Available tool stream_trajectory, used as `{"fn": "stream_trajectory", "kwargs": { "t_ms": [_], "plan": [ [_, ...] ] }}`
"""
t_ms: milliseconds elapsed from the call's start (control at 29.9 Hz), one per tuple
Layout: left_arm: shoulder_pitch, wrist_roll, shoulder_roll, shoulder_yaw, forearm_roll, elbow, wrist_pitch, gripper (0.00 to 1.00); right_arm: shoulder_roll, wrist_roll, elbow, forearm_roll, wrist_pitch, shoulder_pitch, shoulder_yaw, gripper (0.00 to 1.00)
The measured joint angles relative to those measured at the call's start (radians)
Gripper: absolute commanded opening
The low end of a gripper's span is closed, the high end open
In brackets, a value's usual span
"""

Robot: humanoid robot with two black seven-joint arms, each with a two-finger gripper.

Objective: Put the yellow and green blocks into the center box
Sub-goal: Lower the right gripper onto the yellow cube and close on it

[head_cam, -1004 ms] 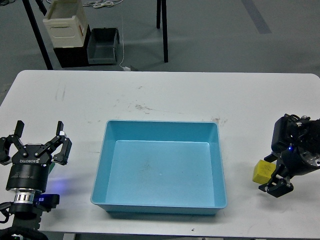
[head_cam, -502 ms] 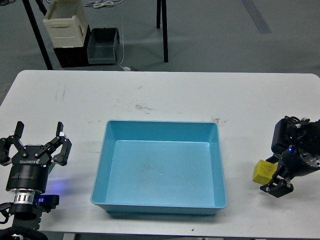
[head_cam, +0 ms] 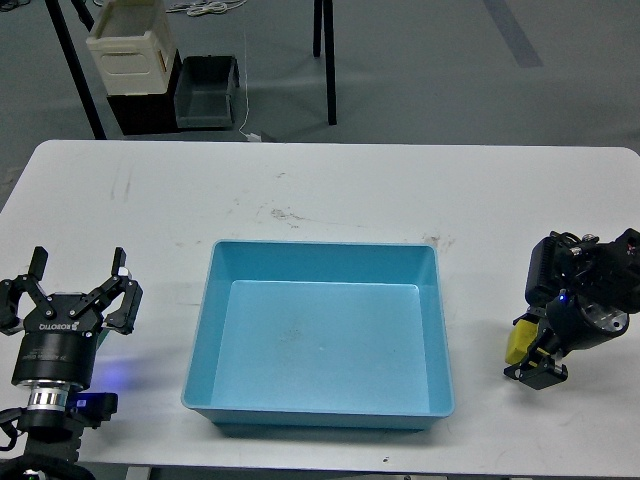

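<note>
The yellow block [head_cam: 516, 341] sits at the right side of the white table [head_cam: 330, 190], well to the right of the blue box [head_cam: 318, 338]. Most of it hides behind my right gripper [head_cam: 531, 345], so I cannot tell which way it points. That gripper is right against the block, but I cannot tell if it is closed on it. My left gripper [head_cam: 77, 283] is wide open and holds nothing; its body reads "ROBOTIQ". The blue box has nothing in it.

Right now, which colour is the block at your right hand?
Yellow. The block sits at the right hand; the head view shows it best.
</note>
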Motion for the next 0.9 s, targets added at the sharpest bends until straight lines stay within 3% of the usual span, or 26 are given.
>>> {"fn": "stream_trajectory", "kwargs": {
  "t_ms": [134, 234, 435, 602, 736, 903],
  "plan": [
    [0.000, 0.000, 0.000, 0.000, 0.000, 0.000, 0.000, 1.00, -0.005, 0.000, 0.000, 0.000, 0.000, 0.002, 0.000, 0.72],
    [0.000, 0.000, 0.000, 0.000, 0.000, 0.000, 0.000, 1.00, -0.008, 0.000, 0.001, 0.000, 0.000, 0.002, -0.001, 0.61],
    [0.000, 0.000, 0.000, -0.001, 0.000, 0.000, 0.000, 1.00, -0.028, 0.000, 0.002, 0.000, 0.006, 0.005, -0.002, 0.56],
    [0.000, 0.000, 0.000, -0.002, 0.000, 0.000, 0.000, 1.00, -0.034, 0.000, 0.002, 0.000, 0.008, 0.006, -0.002, 0.24],
    [0.000, 0.000, 0.000, -0.002, 0.000, 0.000, 0.000, 1.00, -0.033, 0.000, 0.001, 0.000, 0.008, 0.011, -0.002, 0.03],
    [0.000, 0.000, 0.000, -0.003, -0.001, 0.000, 0.000, 1.00, -0.036, 0.000, -0.018, 0.000, 0.004, 0.051, 0.011, 0.00]
  ]
}}
